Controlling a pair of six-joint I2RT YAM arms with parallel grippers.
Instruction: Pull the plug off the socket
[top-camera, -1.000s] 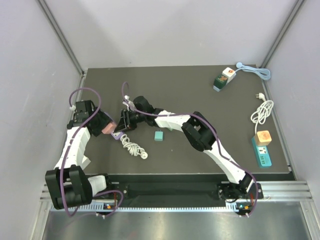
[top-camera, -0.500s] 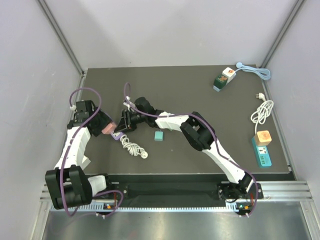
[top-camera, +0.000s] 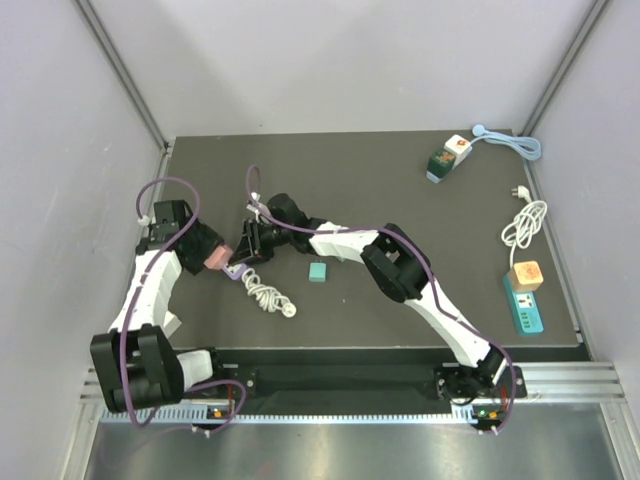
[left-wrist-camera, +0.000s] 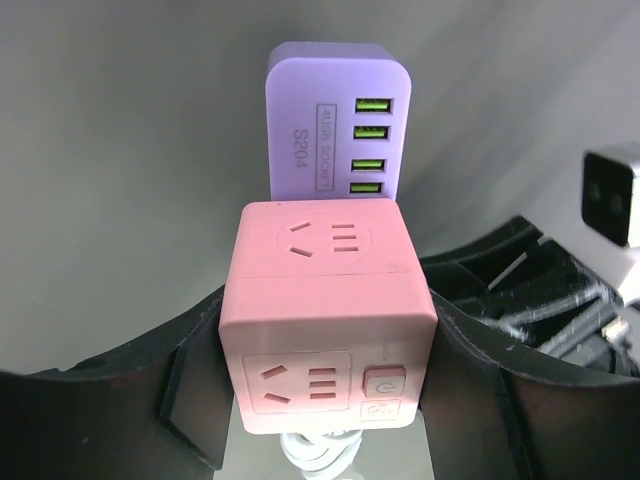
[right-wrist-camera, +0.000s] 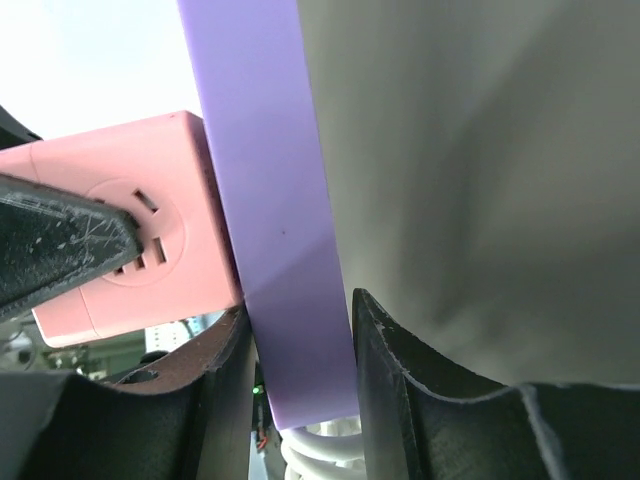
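A pink cube plug (left-wrist-camera: 330, 330) sits between the fingers of my left gripper (left-wrist-camera: 330, 400), which is shut on its two sides. A flat purple socket strip with green USB ports lies flush against the cube's far face. My right gripper (right-wrist-camera: 300, 340) is shut on the purple socket strip, one finger on each broad side, with the pink plug (right-wrist-camera: 130, 240) just to the left. In the top view the two grippers meet at the left of the mat, pink plug (top-camera: 213, 258) beside purple socket strip. A white coiled cable (top-camera: 268, 296) trails from them toward the near edge.
A small teal block (top-camera: 318, 271) lies right of the coiled cable. At the back right stands a green and white socket (top-camera: 449, 158) with a pale blue cable (top-camera: 510, 143). By the right edge are a white cord (top-camera: 524, 222) and a teal power strip (top-camera: 522, 303) carrying an orange cube (top-camera: 526, 275).
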